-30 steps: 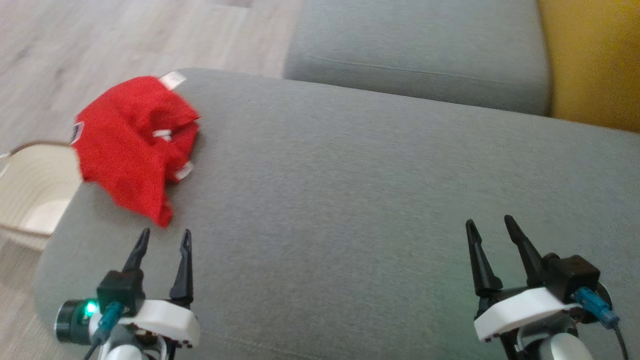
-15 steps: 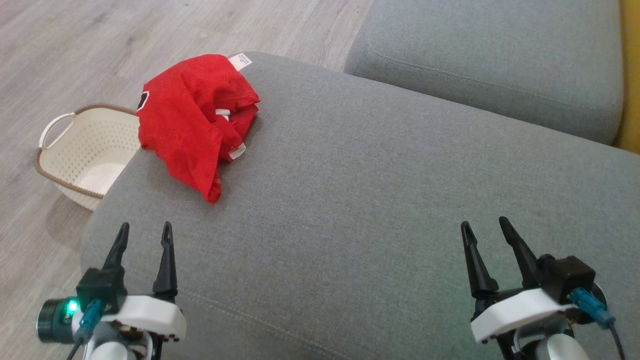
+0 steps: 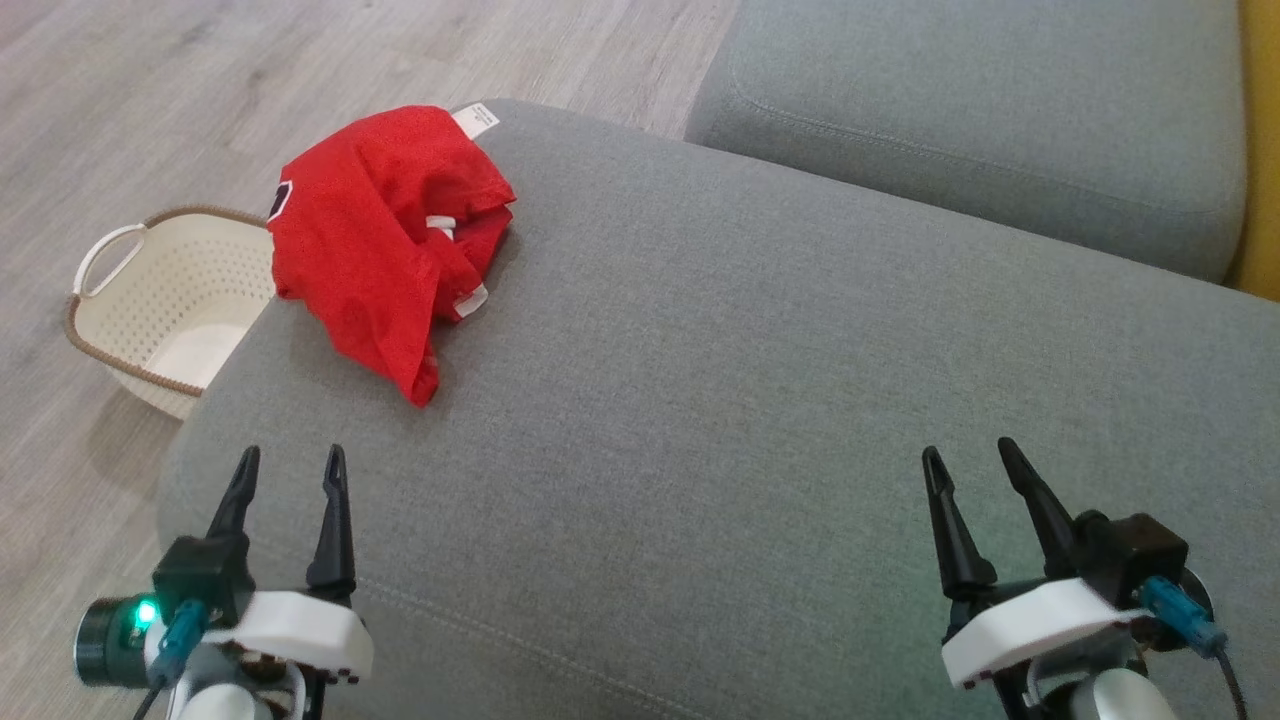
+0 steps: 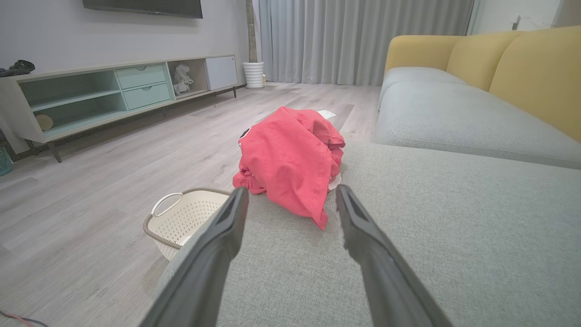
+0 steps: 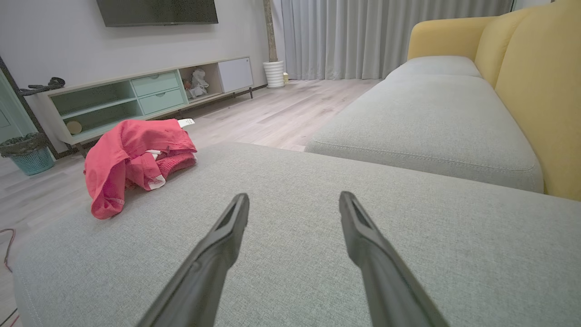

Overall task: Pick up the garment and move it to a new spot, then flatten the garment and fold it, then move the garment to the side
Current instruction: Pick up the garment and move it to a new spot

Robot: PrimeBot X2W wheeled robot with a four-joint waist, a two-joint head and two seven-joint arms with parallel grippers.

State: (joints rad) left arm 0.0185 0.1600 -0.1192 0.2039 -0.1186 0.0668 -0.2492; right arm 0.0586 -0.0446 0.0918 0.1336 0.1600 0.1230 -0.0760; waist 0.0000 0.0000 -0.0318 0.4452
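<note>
A crumpled red garment (image 3: 385, 240) with white trim and a white label lies at the far left corner of the grey sofa cushion (image 3: 760, 400), partly hanging over its edge. In the left wrist view the garment (image 4: 290, 159) sits just beyond my fingertips. My left gripper (image 3: 290, 458) hovers open over the cushion's near left part, a short way in front of the garment, with nothing between its fingers. Far to the right, my right gripper (image 3: 968, 452) is open and empty too. From the right wrist, the garment (image 5: 134, 159) lies off to the left.
A cream perforated basket (image 3: 165, 310) with a brown rim stands on the wooden floor just left of the cushion. A second grey seat cushion (image 3: 980, 110) lies beyond, with a yellow backrest (image 5: 535, 91) at the right. A low TV cabinet (image 4: 113, 91) lines the far wall.
The head camera has swung left, so the garment and basket sit further right in the picture. Over the last half second almost nothing shifts. Both grippers stay open.
</note>
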